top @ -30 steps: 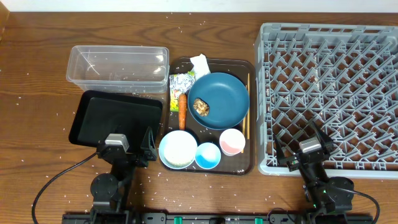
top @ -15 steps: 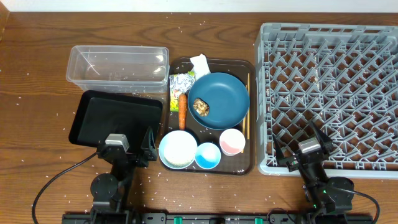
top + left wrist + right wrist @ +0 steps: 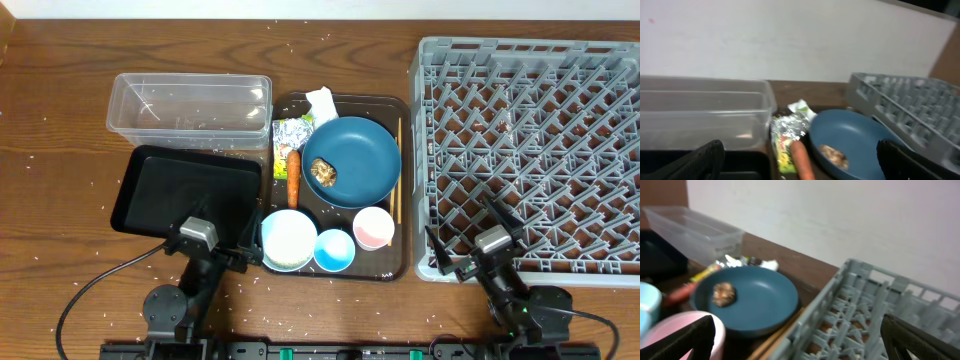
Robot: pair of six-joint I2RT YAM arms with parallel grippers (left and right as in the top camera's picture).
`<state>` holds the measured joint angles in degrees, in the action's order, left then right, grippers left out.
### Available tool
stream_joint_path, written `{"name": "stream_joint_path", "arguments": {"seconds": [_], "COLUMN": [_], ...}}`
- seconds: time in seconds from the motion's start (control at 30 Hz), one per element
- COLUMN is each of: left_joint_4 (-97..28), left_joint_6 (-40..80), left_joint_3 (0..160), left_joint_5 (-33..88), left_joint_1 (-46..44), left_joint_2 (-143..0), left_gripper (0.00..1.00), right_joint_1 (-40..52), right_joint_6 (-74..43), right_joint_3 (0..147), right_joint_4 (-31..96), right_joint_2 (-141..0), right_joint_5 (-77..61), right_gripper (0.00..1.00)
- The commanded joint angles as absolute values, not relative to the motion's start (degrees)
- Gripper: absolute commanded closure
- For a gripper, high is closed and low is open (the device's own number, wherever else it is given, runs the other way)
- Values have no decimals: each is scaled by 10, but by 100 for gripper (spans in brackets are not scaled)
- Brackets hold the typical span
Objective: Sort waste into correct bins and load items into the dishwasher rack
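Since the arms turned within the last second, the left gripper (image 3: 226,232) now angles toward the brown serving tray (image 3: 388,262) at lower centre, and the right gripper (image 3: 466,236) has slid left along the lower-left edge of the dishwasher rack (image 3: 540,120). Both have their fingers spread wide and carry nothing. My judgement is that sorting has only begun, with the first reach being lined up.

Nothing sits in the rack, which fills the right side. Left of centre, the clear tub (image 3: 190,115) holds only a few grains, and the black tray (image 3: 185,185) below it is bare.

Everything else is on the serving tray:
- the large blue bowl (image 3: 362,150), with the brown food lump (image 3: 325,173) inside
- the white bowl (image 3: 288,238), small light-blue bowl (image 3: 334,249) and pink cup (image 3: 373,227) along its lower edge
- the carrot (image 3: 294,178), printed wrapper (image 3: 291,133) and tissue (image 3: 321,103) to the bowl's left
- the chopsticks (image 3: 398,170) along the right rim

Rice grains (image 3: 38,156) speckle the dark wooden table (image 3: 60,60). Behind it, both wrist views show a plain pale wall (image 3: 790,35).
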<state>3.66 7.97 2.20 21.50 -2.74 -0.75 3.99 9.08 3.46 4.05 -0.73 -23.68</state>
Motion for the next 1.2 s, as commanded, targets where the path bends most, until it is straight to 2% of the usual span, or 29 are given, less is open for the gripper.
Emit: {"name": "stream_joint_path", "arguments": {"seconds": [0.0,0.2,0.63,0.93,1.07,1.17], "left_joint_4": [7,-143,-553,-600,-649,-697], "left_joint_6": [89,88,88,124,123,123], "left_joint_3": [95,281,801,835,834,823], "left_joint_5": [251,251,261,311,286,197], "left_joint_1": [-30,-30,-30,-32,-62,-110], "left_joint_2": [-23,-160,-575,-655,-680,-702], "left_gripper": [2,2,2,2,2,2], "right_joint_1": [41,41,41,41,40,40], "right_joint_6": [32,34,57,-18,-33,-121], "right_joint_3": [118,295,672,709,709,709], "right_joint_4": [70,215,529,566,573,587], "right_joint_2": [-18,-128,-504,-550,-550,-550], "right_joint_5": [-246,-195,-193,-217,-136,-32], "right_gripper": [1,1,1,1,1,1]}}
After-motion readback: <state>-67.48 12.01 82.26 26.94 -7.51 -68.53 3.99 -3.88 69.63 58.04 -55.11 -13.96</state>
